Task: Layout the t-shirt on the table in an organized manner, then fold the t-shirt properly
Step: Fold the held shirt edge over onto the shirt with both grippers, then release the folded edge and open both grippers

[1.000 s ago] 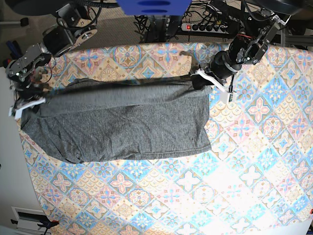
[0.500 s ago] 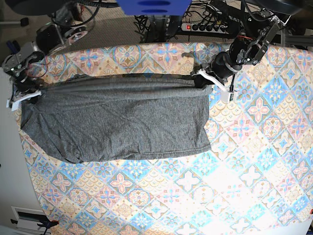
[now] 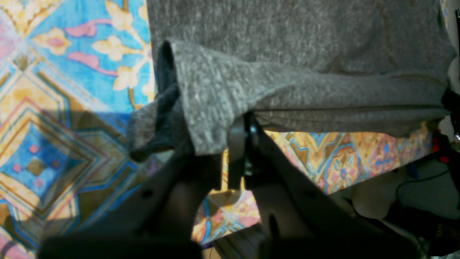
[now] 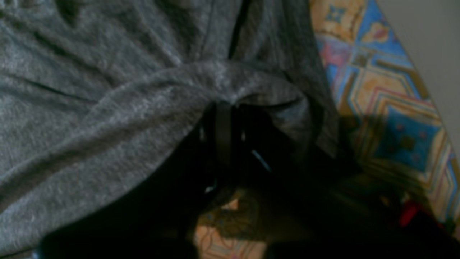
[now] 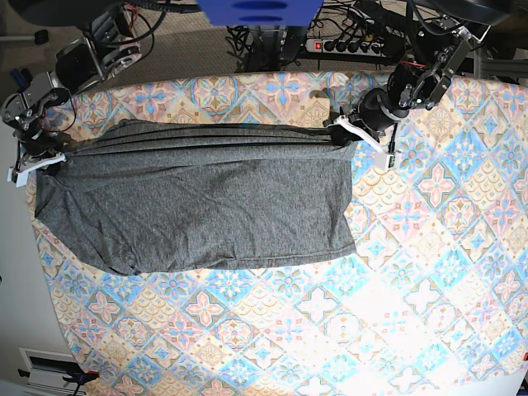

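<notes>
Near counter (image 5: 330, 330) is lying bare: cloth of pastel blue, pink and cream diamond tiles, flat and matte, with floral motifs.

The t-shirt (image 5: 206, 210) is lying across the left and middle of the counter, heathered dark grey knit, plain. Near hem is resting on the cloth in a slightly curved line; the body is lying mostly flat with shallow diagonal creases.

The far edge is being held taut between the two arms, and long straight tension folds are running along it from left to right.

Right gripper (image 5: 40, 157), at far left in the base view: jaws are pinching a bunched corner of the t-shirt; the wrist view is showing fabric draping over them.

Left gripper (image 5: 351, 132), at far right: jaws are clenching a folded corner of the t-shirt, with a sleeve-like opening hanging beside them.

Handling judgement: the fabric is looking light, soft and limp, with some stretch; it is likely sagging wherever unsupported. Corners and seamed edges are reading as the best holds, since doubled cloth is giving the jaws more to bite.
</notes>
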You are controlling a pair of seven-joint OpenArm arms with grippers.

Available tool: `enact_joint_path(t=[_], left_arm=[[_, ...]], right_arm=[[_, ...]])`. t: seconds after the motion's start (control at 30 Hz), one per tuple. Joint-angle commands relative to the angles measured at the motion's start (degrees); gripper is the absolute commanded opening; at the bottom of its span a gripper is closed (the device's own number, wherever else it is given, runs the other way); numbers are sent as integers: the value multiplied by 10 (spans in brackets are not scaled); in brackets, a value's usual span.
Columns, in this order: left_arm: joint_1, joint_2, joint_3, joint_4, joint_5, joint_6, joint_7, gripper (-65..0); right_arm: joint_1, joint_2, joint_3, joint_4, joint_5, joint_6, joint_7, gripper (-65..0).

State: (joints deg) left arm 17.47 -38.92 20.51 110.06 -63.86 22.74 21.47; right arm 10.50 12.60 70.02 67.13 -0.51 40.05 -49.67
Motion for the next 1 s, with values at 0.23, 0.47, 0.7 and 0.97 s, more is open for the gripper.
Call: enact_joint_path(t=[0.23, 0.47, 0.7, 0.97], left_arm=[[-6, -8, -4, 8, 4, -1, -9, -650], [-5, -7, -1, -9, 5, -2, -9, -650], [9, -7, 0, -7, 5, -2, -9, -580], [23, -10, -1, 25, 8, -2, -9, -412]], right_arm=[[50, 16, 0, 7, 8, -1, 15, -650], [50, 16, 0, 7, 8, -1, 15, -650], [48, 16, 1, 14, 8, -1, 15, -611], [34, 16, 1, 15, 8, -1, 11, -425]])
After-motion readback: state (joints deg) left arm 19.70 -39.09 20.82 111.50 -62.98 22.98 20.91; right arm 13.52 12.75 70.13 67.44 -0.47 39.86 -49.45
